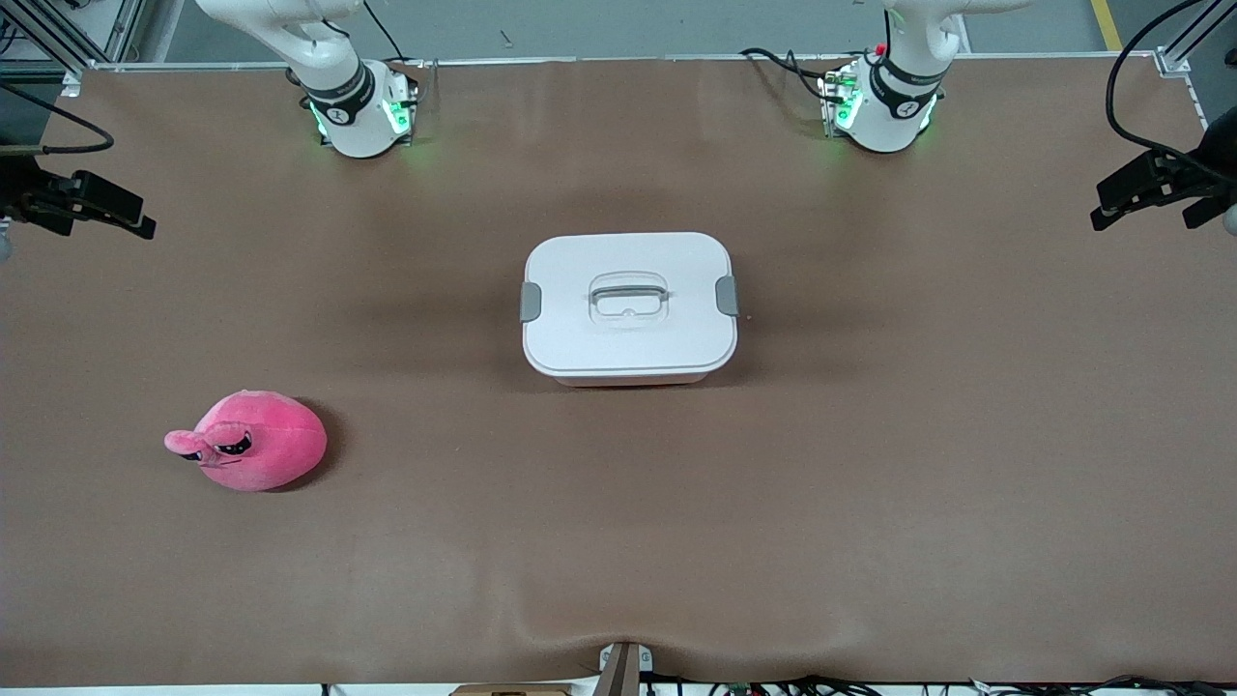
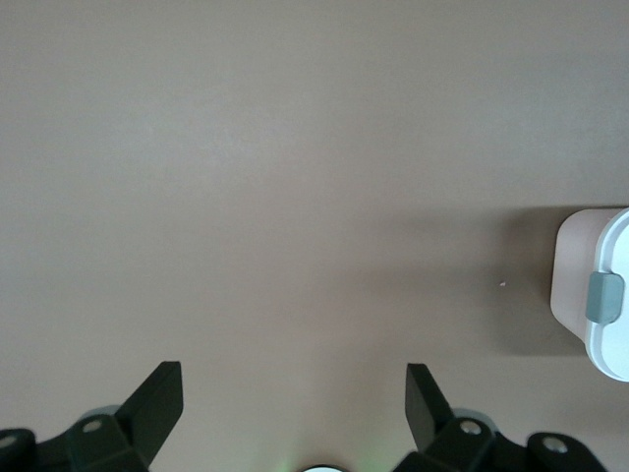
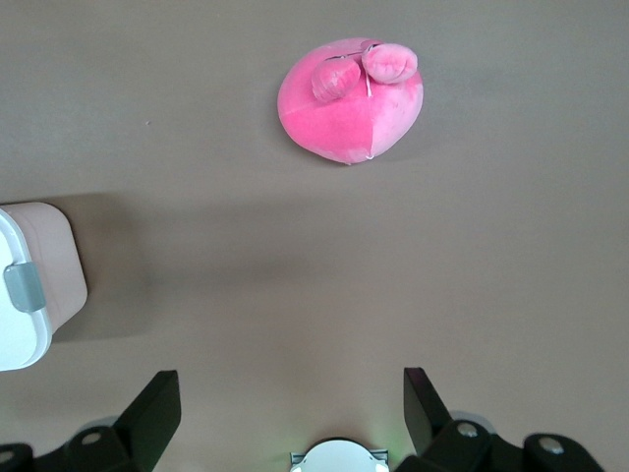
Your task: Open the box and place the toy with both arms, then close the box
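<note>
At mid-table in the front view, the box (image 1: 629,307) sits lid on, latches down; the toy (image 1: 253,440) lies nearer the camera, toward the right arm's end. In the left wrist view, the left gripper (image 2: 293,398) hangs over bare table (image 2: 295,197), fingers apart. In the right wrist view, the right gripper (image 3: 292,403) is likewise spread above the table, empty.

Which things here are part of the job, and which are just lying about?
Job: box, lid on, mid-table; toy, nearer the camera, toward the right arm's end; left pincer and right pincer, both open over bare table.
Lying about: nothing else on the table.
</note>
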Motion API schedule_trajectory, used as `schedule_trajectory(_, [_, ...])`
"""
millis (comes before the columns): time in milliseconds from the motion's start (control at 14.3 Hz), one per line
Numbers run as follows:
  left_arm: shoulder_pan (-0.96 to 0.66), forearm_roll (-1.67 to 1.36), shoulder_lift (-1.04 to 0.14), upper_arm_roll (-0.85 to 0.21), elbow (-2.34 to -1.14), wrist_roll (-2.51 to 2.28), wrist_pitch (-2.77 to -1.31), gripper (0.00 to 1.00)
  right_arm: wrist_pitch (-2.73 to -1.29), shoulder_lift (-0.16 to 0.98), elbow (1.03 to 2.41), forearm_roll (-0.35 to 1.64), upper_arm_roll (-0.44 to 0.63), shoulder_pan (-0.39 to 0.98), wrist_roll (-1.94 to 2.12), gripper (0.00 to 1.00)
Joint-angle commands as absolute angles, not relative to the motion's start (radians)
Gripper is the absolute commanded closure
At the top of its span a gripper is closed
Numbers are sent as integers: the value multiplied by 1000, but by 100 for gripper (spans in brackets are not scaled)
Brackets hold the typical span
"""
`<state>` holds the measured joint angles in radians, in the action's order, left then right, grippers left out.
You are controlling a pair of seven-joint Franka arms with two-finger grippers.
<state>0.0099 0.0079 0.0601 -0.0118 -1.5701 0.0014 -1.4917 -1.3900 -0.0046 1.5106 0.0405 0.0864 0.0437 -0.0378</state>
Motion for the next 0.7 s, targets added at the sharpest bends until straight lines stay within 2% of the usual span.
schedule_trajectory(0, [17,25,20,-17,-1519,17,-1480,0,-1381,-20,1514,31,84,48,-48,0])
schedule_trajectory(630, [21,26,-75,-6,-1439,-2,-1489,0,-1378,-21,1514,32,86,45,-48,0])
